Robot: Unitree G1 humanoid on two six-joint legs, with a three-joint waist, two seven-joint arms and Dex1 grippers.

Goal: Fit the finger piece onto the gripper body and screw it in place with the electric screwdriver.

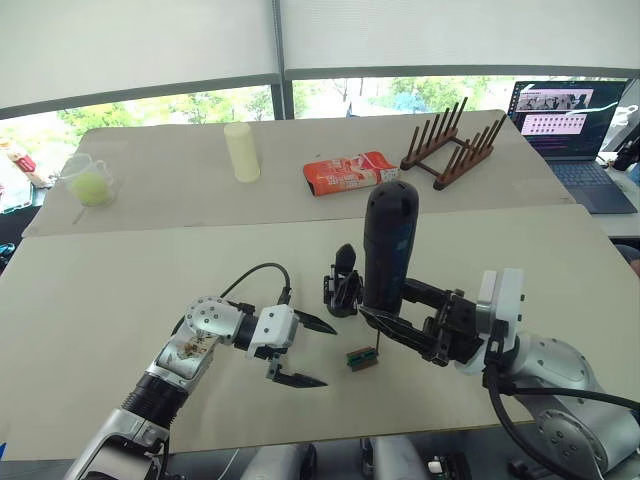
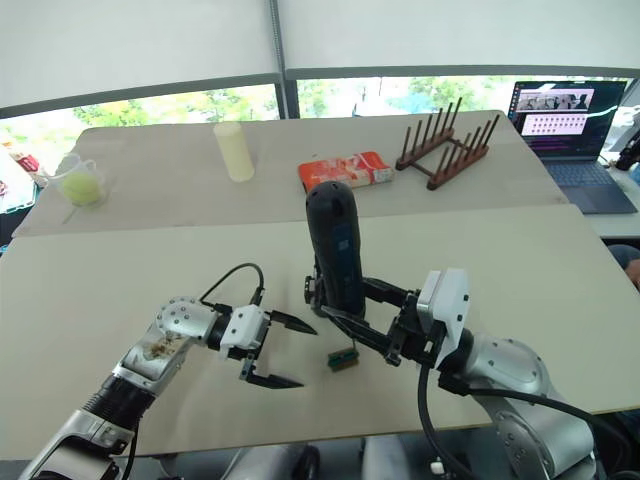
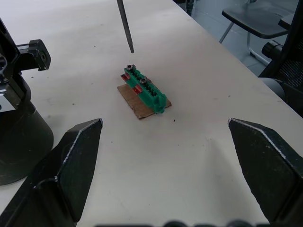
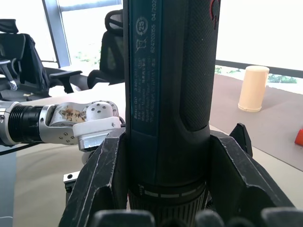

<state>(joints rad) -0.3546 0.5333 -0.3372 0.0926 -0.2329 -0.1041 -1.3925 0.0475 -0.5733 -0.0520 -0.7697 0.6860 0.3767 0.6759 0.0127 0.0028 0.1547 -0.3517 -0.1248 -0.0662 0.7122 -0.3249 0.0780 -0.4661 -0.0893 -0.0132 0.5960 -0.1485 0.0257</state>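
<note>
A: Right claw (image 1: 400,318)?
B: Clenched on the thick black cylindrical electric screwdriver (image 1: 389,245), upright, bit above the small green terminal block (image 1: 362,358).
A: Left claw (image 1: 308,351)?
B: Released, empty, at nine o'clock of that block. Black mechanical gripper body (image 1: 342,285) at twelve o'clock, on the beige worktop (image 1: 120,300).

The near beige worktop (image 1: 120,300) carries the gripper body (image 1: 342,285) and, just beside it, a small green terminal block (image 1: 362,358).

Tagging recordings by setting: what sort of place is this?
Probably an office or lab: a laptop on the far table, office chairs beside it, and wide windows behind.
</note>
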